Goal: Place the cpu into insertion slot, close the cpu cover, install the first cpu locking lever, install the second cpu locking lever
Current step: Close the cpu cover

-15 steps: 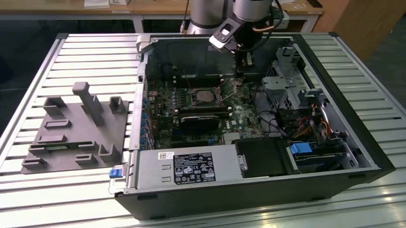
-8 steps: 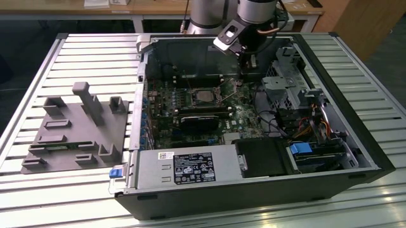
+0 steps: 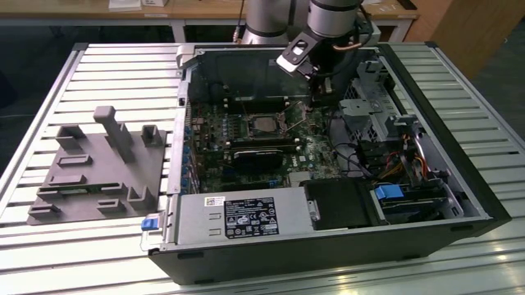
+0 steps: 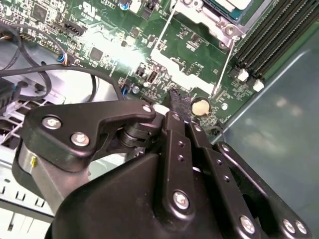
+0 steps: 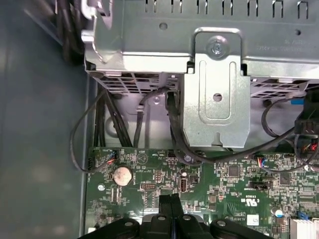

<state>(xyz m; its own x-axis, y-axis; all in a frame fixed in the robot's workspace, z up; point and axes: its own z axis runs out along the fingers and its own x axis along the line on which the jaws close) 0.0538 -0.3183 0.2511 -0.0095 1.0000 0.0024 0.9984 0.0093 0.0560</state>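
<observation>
1. CPU (image 3: 264,125): I see its pale top sitting inside the insertion slot (image 3: 243,125), on the green board in the open computer case (image 3: 328,261).
2. CPU cover (image 4: 204,17): a silvery frame lies around the chip on the insertion slot. I cannot tell whether it is latched.
3. Locking lever (image 4: 225,62): a thin wire rod runs out from a corner of the insertion slot across the board. I cannot tell whether it is raised or lying flat.
4. Gripper (image 5: 171,199): it hangs low over the board beside the insertion slot, on the exterior view's right of it. Its fingers are pressed together, and I see nothing between them.
5. Coin cell (image 5: 122,174): it is set in the board near the fingertips, further from the insertion slot than the lever's free end.
6. Drive cage (image 5: 215,99): bare metal, beyond the board's edge away from the insertion slot.
7. Grey fixture (image 3: 98,166): it rests on the slatted table (image 3: 459,67), outside the case and well apart from the insertion slot, on the exterior view's left.
</observation>
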